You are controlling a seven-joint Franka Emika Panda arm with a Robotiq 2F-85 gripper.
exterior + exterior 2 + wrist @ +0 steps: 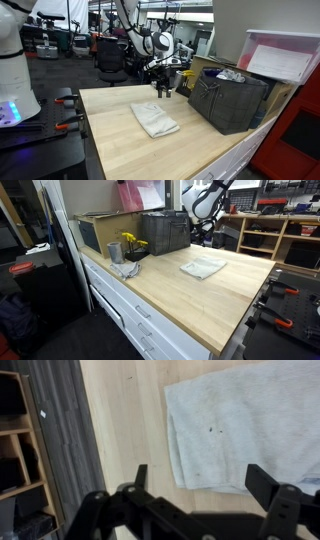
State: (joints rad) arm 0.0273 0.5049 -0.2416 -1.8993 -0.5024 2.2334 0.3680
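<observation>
A folded grey-white cloth lies flat on the wooden table; it also shows in an exterior view and in the wrist view. My gripper hangs open and empty above the table, just past the cloth's far end, and shows in an exterior view. In the wrist view the open jaws frame the cloth's near edge from above, not touching it.
A dark fabric bin stands on the table beside the cloth, also in an exterior view. A metal cup, yellow flowers and a crumpled rag sit near it. Shelves and floor lie past the table's edge.
</observation>
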